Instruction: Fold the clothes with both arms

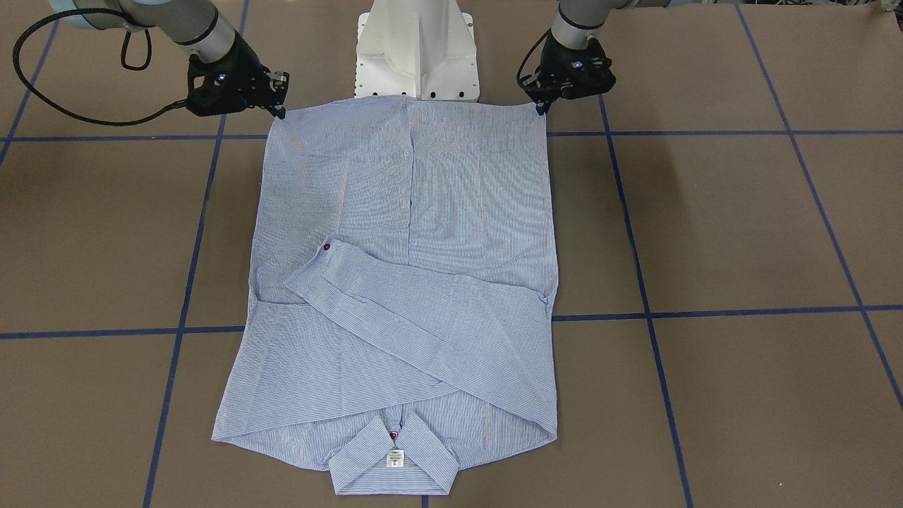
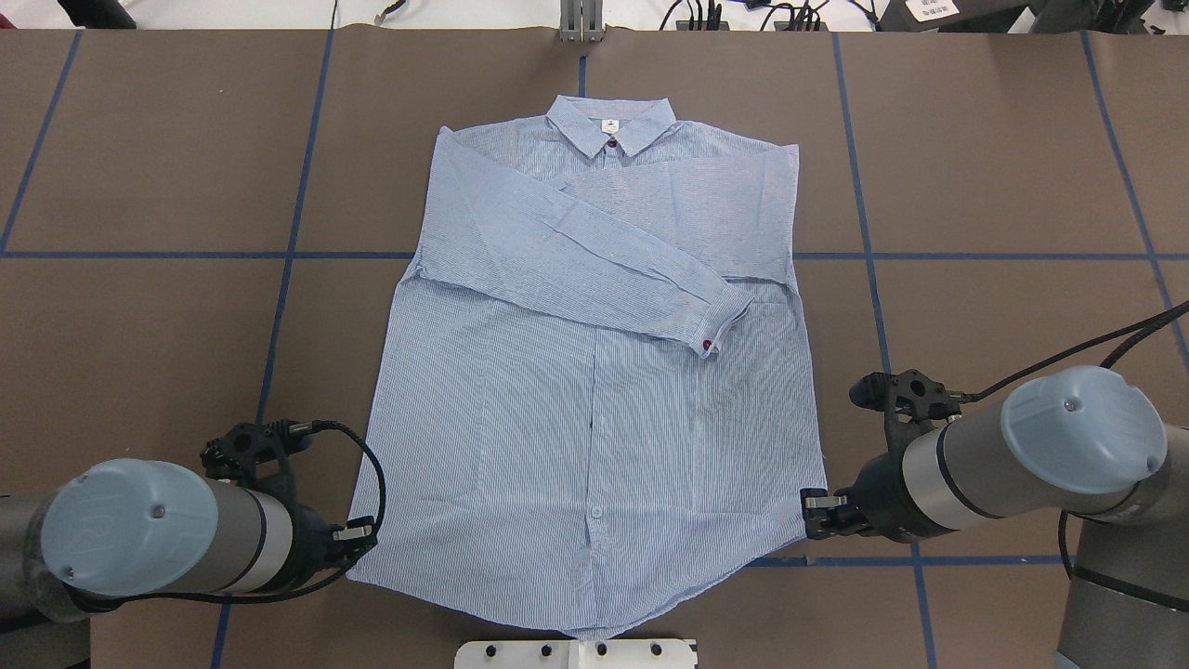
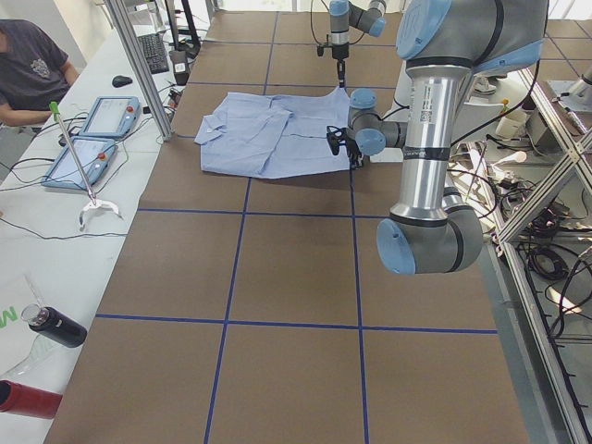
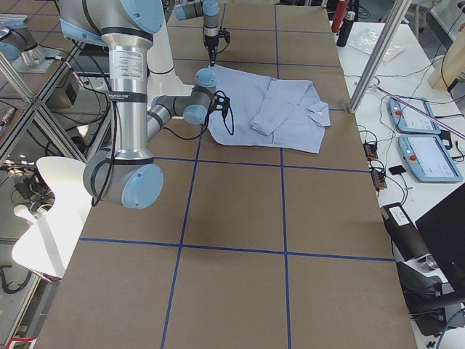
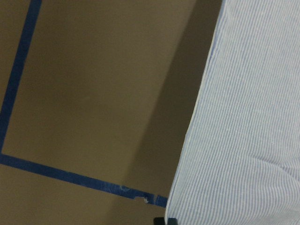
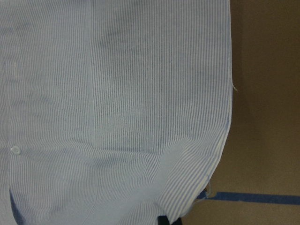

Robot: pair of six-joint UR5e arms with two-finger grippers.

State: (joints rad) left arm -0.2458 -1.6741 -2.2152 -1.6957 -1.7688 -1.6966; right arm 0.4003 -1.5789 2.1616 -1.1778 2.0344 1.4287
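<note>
The light blue striped shirt (image 2: 594, 372) lies flat and face up on the brown table, with its collar (image 2: 610, 125) at the far side. Its sleeves are folded across the chest, and one cuff (image 2: 711, 334) shows a dark red button. My left gripper (image 2: 358, 542) is at the near left hem corner, shut on the cloth. My right gripper (image 2: 810, 511) pinches the near right hem corner, where the fabric (image 6: 187, 154) puckers toward the fingers. In the front-facing view the left gripper (image 1: 542, 106) and the right gripper (image 1: 281, 111) sit high at the two hem corners.
The white pedestal base (image 1: 416, 49) stands just behind the hem, between the arms. Blue tape lines (image 2: 279, 307) grid the table. A person (image 3: 32, 69) sits at a side bench holding tablets (image 3: 111, 116), and bottles (image 3: 55, 326) lie there too.
</note>
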